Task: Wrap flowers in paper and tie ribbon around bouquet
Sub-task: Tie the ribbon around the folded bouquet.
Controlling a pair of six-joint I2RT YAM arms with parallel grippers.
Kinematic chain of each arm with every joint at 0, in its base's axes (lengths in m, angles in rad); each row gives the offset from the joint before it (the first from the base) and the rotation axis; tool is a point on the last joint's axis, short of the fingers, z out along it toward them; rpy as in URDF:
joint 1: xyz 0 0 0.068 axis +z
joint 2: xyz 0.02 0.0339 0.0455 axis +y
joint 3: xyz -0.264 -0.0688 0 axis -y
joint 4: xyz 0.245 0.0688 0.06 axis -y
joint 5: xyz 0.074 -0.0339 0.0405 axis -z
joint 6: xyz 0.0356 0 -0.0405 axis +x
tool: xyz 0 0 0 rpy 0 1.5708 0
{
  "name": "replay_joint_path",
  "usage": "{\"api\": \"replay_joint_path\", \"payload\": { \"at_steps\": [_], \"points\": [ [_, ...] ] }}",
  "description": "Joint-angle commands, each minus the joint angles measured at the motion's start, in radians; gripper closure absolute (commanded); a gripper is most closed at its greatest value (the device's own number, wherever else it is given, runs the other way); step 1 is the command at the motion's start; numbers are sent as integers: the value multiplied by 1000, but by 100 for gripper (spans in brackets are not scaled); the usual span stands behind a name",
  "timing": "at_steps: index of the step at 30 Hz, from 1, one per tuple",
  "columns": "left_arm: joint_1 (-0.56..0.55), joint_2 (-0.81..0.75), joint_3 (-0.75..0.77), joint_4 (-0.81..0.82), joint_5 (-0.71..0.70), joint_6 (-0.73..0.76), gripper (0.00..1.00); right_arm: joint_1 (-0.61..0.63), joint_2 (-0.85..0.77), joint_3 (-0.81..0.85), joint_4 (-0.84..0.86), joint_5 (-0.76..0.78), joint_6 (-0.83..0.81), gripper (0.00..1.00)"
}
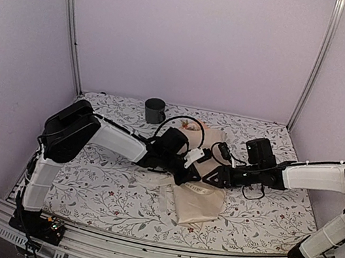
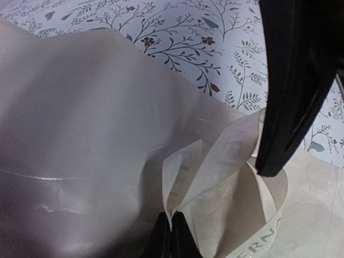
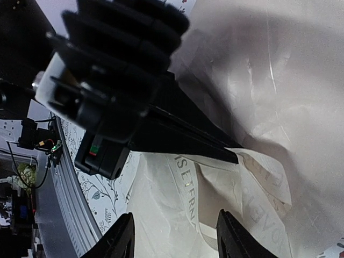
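The bouquet (image 1: pixel 199 200) lies mid-bench (image 1: pixel 102 190), with the flowers (image 1: pixel 192 127) at its far end near a dark mug (image 1: pixel 154 109). The left pincer (image 2: pixel 172 236) is clamped together on a fold of ribbon (image 2: pixel 231 150) over the paper (image 2: pixel 80 134). The right pincer (image 3: pixel 175 215) stands apart above the ribbon, gripping nothing.
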Motion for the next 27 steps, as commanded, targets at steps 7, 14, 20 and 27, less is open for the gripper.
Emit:
{"api": "replay_joint_path", "payload": {
  "at_steps": [7,14,20,27],
  "points": [
    [22,38,-2,-25,20,-17,100,56,146,-12,105,86,-120,50],
    [27,44,3,-30,26,-17,100,118,179,-4,61,176,-149,52],
    [38,54,15,-36,43,-26,100,200,83,-97,90,248,-182,56],
    [37,63,32,-60,65,-12,100,212,82,-66,47,340,-203,61]
  ]
}}
